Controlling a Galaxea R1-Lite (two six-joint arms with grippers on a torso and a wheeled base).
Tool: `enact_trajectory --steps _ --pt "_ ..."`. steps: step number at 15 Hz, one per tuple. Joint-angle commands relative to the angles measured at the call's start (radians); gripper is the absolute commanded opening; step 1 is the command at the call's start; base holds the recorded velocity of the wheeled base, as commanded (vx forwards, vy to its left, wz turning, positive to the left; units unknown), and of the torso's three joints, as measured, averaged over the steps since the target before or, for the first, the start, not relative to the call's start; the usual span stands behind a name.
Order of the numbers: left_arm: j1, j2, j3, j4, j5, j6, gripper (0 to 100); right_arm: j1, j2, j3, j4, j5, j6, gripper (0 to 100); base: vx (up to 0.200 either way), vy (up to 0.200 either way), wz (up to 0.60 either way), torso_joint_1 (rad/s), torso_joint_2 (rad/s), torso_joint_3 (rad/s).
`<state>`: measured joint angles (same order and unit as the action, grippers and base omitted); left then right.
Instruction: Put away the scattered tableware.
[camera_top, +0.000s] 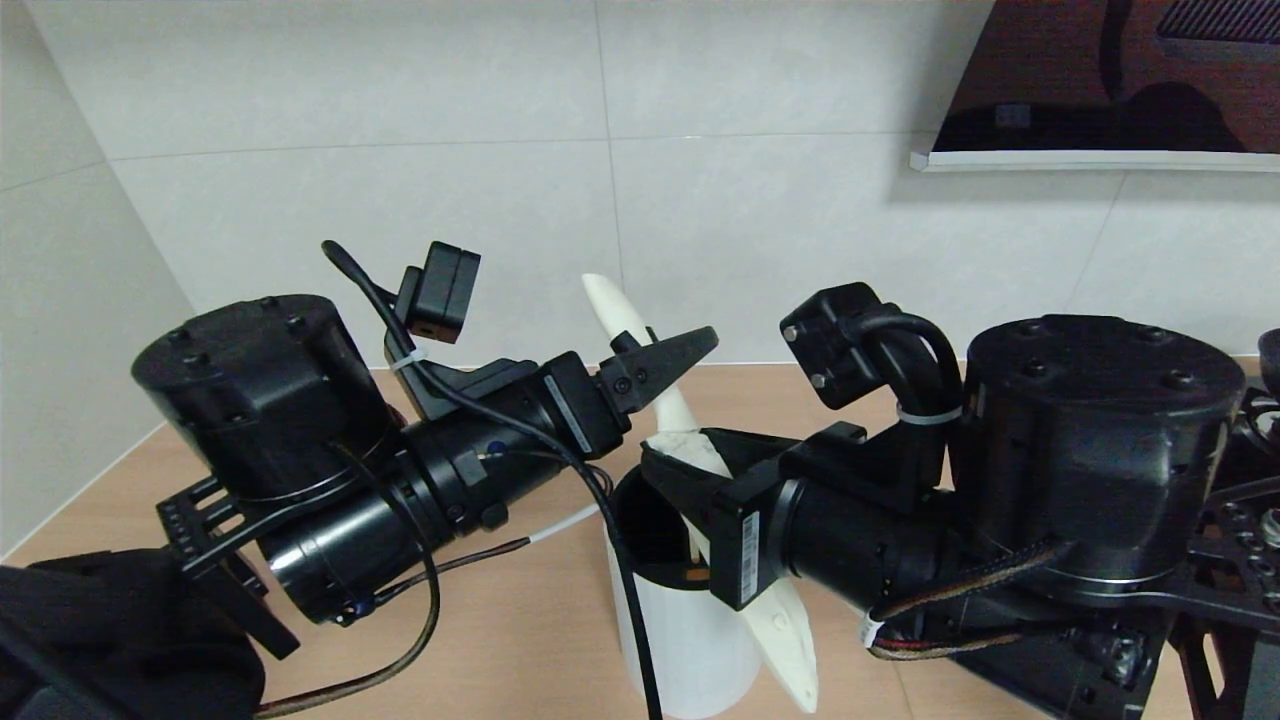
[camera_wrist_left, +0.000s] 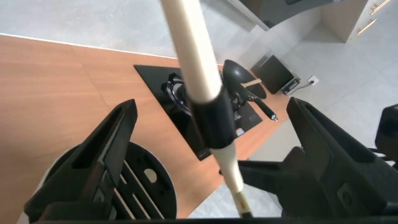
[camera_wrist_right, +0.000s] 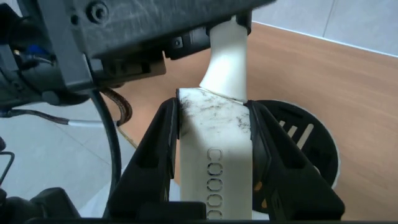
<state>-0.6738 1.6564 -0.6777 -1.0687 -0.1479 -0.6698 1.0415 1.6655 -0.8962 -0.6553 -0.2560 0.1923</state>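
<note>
the right end effector (camera_top: 668, 462) pinches a white utensil (camera_top: 790, 640) by its wide, scuffed flat part, holding it tilted above a white holder (camera_top: 690, 640) on the wooden bench (camera_top: 480, 620). the left end effector (camera_top: 672, 365) is spread, and the utensil's slim handle passes between its fingers. the white labels on both wrists are unreadable. the left wrist view shows a black hob (camera_wrist_left: 186, 124) farther along the bench.

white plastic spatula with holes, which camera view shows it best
The head view: the white plastic spatula with holes shows nearly end to end, handle tip to blade. The right wrist view gives its wide part clamped in the right pincer; the left wrist view, a stretch of its handle.
</note>
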Motion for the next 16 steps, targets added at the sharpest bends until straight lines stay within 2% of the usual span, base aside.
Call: enact_trajectory --steps 1,5,6,16 --pt "0.000 0.000 0.001 -0.004 0.001 -0.001 100 0.002 0.000 0.005 0.000 0.001 -0.001 0 0.000 0.000 0.00 0.000 0.00 0.000" --pt "0.000 0.002 -0.002 -0.007 0.013 0.001 100 0.003 0.000 0.010 0.000 0.003 -0.001 0 0.000 0.000 0.00 0.000 0.00 0.000" --pt "0.000 0.002 0.000 -0.004 0.013 0.001 0 0.003 -0.001 0.013 0.000 0.001 -0.002 0 0.000 0.000 0.00 0.000 0.00 0.000" --pt "-0.001 0.008 0.003 -0.007 0.011 0.003 0 0.002 -0.001 0.013 -0.001 0.000 -0.002 0 0.000 0.000 0.00 0.000 0.00 0.000"
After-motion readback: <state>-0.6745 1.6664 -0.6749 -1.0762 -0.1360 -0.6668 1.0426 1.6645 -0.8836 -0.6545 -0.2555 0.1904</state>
